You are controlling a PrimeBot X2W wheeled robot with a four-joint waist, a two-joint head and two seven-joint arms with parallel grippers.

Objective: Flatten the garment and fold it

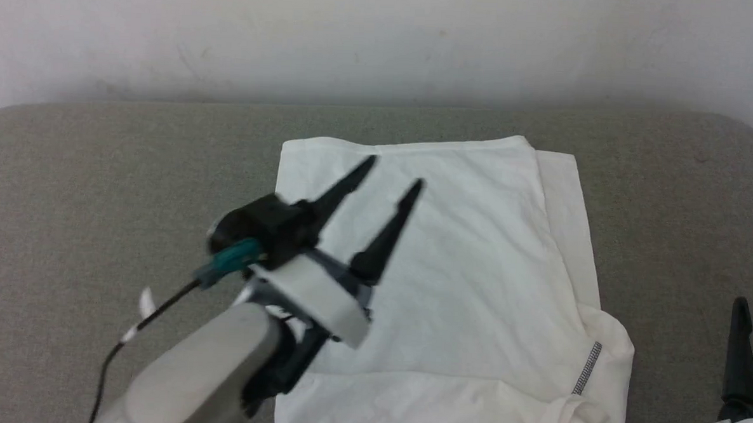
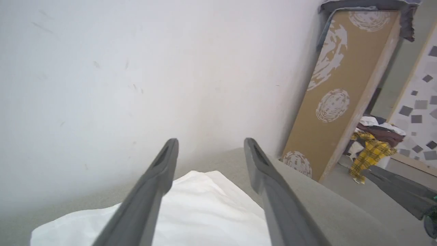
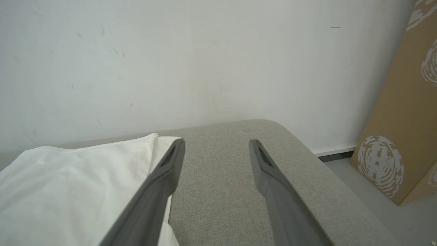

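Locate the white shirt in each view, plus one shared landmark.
Head view: garment centre to lower right, partly behind the left gripper.
Left wrist view: garment at bottom centre.
Right wrist view: garment at lower left.
Shared landmark: grey cushion meeting the white wall.

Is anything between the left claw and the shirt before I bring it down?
Nothing visible. The left claw hangs open above the garment, with bare white fabric beneath it. The right claw is off to the side, over the grey cushion.
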